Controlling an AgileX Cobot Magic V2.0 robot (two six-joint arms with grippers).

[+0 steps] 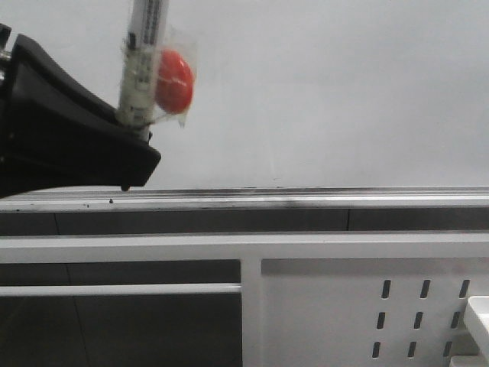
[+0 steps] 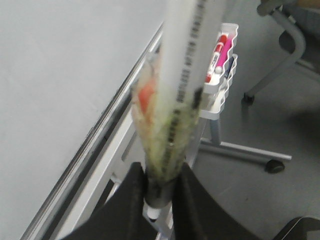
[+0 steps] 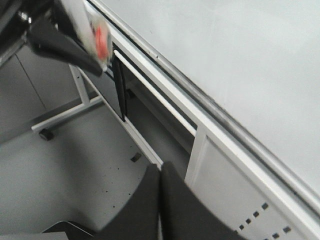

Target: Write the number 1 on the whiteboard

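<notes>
My left gripper [image 1: 134, 164] clamps a taped white marker [image 1: 144, 57], upright; beyond it the whiteboard [image 1: 328, 92] is blank. My right gripper [image 3: 160, 200] is closed, empty.

right claw [image 3: 160, 200] is pinched closed over the floor, whiteboard [image 3: 240, 55] and its perforated frame [image 3: 235, 185] alongside, left claw [image 3: 65, 42] blurry beyond

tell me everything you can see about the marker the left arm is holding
The marker is a long pale grey barrel with dark print along its side. Its lower end is clamped in the left tool, whose black fingers close on it. It stands nearly upright in front of the whiteboard. Clear tape or plastic wraps its lower part, binding a red blob to its side. Its tip is out of view.
</notes>
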